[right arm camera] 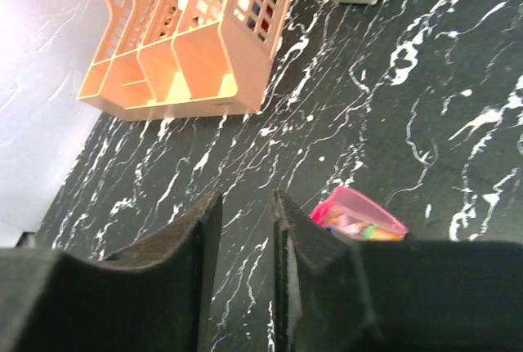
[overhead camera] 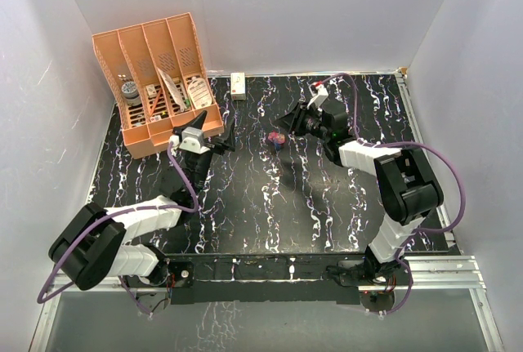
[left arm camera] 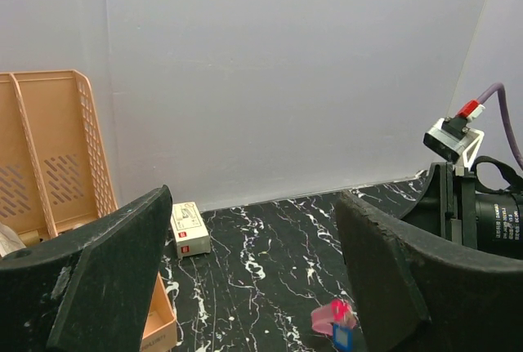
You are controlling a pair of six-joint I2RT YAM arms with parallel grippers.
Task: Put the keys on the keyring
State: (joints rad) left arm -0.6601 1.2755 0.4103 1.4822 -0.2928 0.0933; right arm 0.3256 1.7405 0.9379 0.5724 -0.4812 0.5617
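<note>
The red-pink keyring (overhead camera: 276, 139) lies on the marbled worktop (overhead camera: 245, 213) near the right claw (right arm camera: 247, 205), one blue-headed key (left arm camera: 341, 337) touching it; that claw stands narrowly parted, empty; the left claw (left arm camera: 253, 229) gapes wide, empty; one orange four-slot organiser (overhead camera: 159, 82) holds oddments; one white box (overhead camera: 239, 85) sits nearby.

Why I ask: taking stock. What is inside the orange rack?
The rack holds a grey round thing, white papers and a white tag; its walls hide the slot bottoms.
</note>
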